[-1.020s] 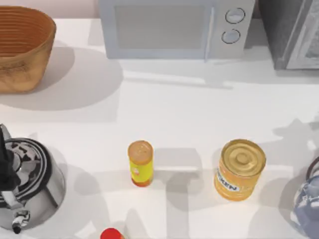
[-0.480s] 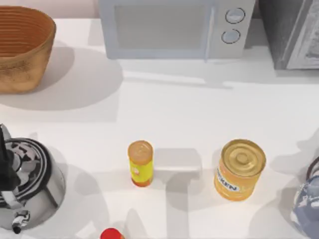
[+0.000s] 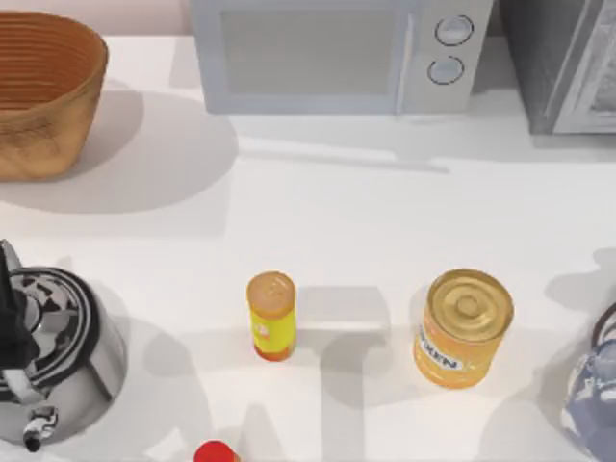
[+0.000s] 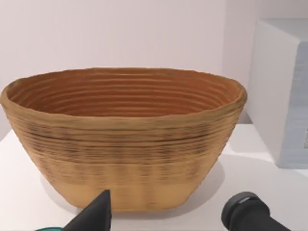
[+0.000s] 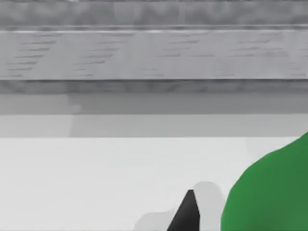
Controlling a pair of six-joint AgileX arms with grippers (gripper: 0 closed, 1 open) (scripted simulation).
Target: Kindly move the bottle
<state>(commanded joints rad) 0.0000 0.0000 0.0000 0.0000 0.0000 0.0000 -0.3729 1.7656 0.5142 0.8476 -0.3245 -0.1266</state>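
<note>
The bottle point(image 5: 269, 195) is a large green shape very close in the right wrist view, resting over the white table. A dark tip of my right gripper point(image 5: 186, 214) stands just beside it, with a narrow strip of table between them. I cannot tell whether the bottle is held. My left gripper point(image 4: 98, 215) is a dark tip low in the left wrist view, facing the woven basket point(image 4: 122, 139).
The basket point(image 3: 43, 91) is at the back left, with a microwave point(image 3: 337, 53) and a grey appliance point(image 3: 568, 63) along the back. A steel kettle point(image 3: 53, 356), a yellow cylinder with a tan lid point(image 3: 271, 315), a gold can point(image 3: 464, 327), a red-capped item point(image 3: 216, 452) and a blue-white pot point(image 3: 595, 395) stand near the front.
An arm's shadow at the table's right edge has slid off to the right and shrunk. None of the objects on the table has moved.
</note>
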